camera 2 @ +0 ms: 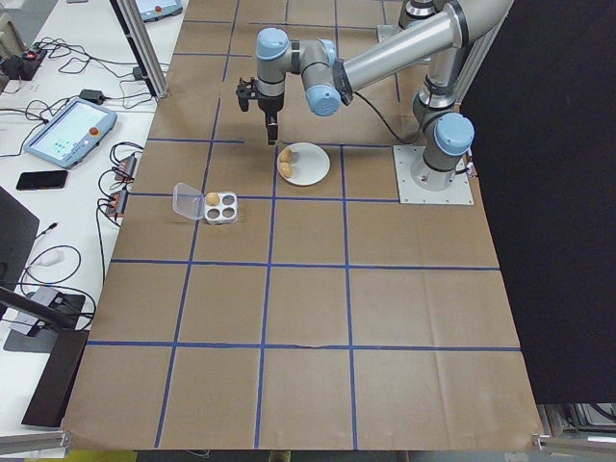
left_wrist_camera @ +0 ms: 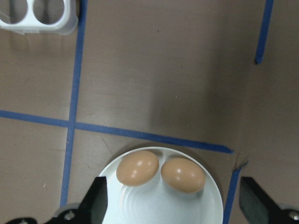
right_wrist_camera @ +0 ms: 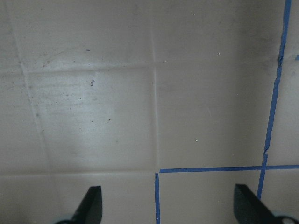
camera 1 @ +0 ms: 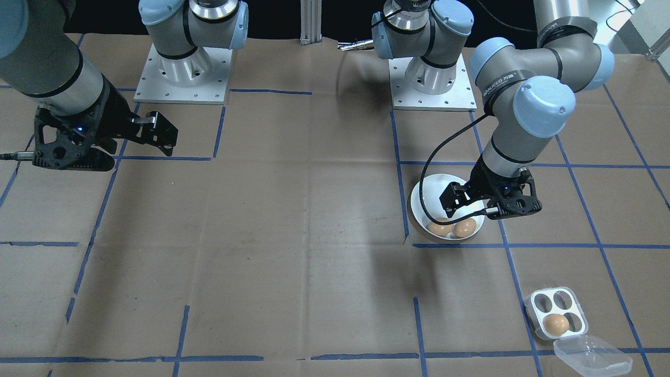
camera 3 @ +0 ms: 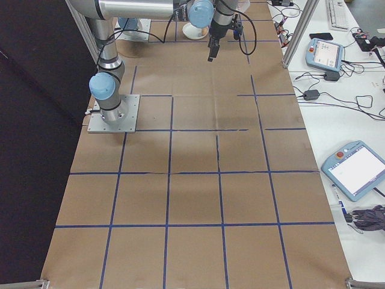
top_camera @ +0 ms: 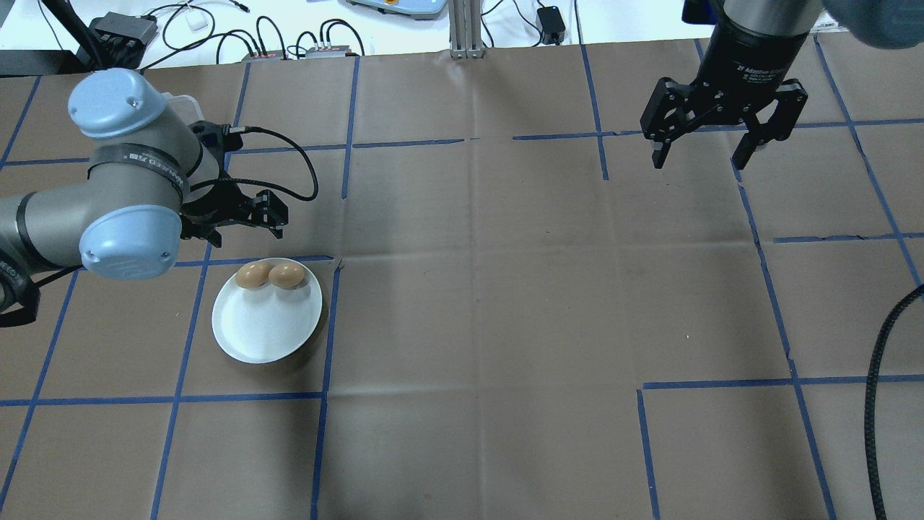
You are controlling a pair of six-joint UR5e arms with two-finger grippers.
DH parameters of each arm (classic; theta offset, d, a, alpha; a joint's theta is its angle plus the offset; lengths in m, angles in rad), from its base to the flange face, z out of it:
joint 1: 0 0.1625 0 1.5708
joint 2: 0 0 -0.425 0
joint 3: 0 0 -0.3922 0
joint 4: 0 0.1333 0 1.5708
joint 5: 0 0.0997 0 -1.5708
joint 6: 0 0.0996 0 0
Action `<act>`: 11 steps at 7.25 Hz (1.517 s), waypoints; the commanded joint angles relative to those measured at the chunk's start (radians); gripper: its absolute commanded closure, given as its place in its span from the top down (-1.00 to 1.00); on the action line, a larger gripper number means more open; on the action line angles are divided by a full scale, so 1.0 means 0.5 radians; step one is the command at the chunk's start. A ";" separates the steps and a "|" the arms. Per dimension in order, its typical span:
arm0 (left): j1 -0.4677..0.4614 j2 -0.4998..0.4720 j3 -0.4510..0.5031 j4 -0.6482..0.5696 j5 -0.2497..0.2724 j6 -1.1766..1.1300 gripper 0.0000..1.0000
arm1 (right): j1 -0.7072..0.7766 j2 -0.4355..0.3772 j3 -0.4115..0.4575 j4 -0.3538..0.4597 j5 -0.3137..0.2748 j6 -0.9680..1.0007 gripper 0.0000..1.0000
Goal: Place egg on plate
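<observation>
Eggs, two of them, smooth, brown and oval, are seen lying side by side and touching on the plate [top_camera: 263,328], a round, glossy white dish with a low raised rim; one egg [top_camera: 253,275] and the other egg [top_camera: 287,274] sit against the rim on the side away from the robot. A third brown egg [camera 1: 555,324] is held in one hole of a small white plastic egg tray [camera 1: 556,312] with four round holes, its hinged lid [camera 1: 592,356] laid open beside it; the tray stands well apart from the plate. Faint concentric ridges can be made out on the plate's floor in the left wrist view.

The left pincer [top_camera: 245,215] is held over the desk [top_camera: 505,289] just beyond the plate, its dark fingers spread apart and nothing between them. The right pincer [top_camera: 704,141] hangs far across the desk, likewise spread and empty. The desk is covered with matt brown paper, creased in places and marked into squares with blue tape. The left fingertips are well above the level of the plate's rim.
</observation>
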 commanded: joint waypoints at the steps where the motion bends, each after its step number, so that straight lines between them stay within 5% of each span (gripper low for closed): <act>1: 0.150 -0.189 0.286 -0.056 -0.013 0.135 1.00 | 0.000 0.000 0.000 0.000 0.002 0.000 1.00; 6: 0.393 -0.940 1.060 -0.218 -0.013 0.572 1.00 | 0.000 0.000 0.000 0.000 0.002 0.000 1.00; 11: 0.337 -1.076 1.021 -0.194 -0.019 0.575 0.99 | 0.000 0.000 0.000 0.000 0.002 0.000 1.00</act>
